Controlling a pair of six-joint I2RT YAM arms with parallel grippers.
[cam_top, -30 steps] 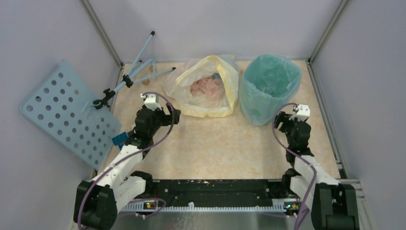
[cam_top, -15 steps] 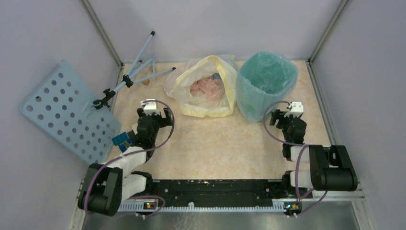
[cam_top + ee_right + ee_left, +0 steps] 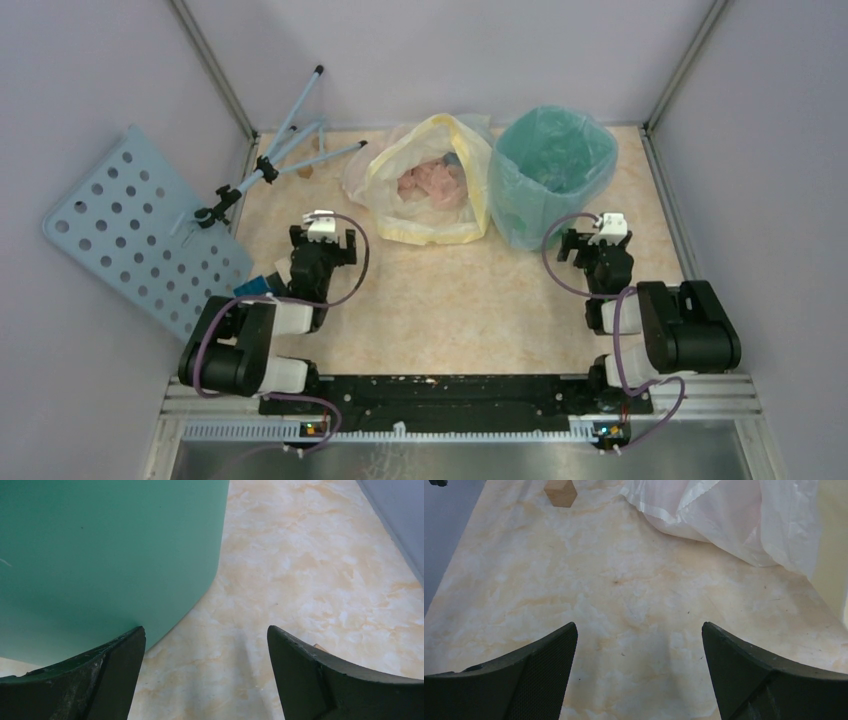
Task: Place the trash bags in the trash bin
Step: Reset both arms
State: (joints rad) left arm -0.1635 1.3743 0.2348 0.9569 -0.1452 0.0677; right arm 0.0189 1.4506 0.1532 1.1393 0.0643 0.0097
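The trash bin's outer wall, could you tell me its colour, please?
Plain mint green; the trash bin shows best in the right wrist view.

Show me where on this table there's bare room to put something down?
The widest bare patch is the middle of the table, between the left gripper and the right gripper, in front of the whitish bag. A narrow strip lies right of the trash bin. The back is crowded: tripod, bag and bin sit side by side.

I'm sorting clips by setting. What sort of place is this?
Probably a lab robot test cell: plain walls and metal posts box in a table, with the left arm and right arm mounted at its near edge.
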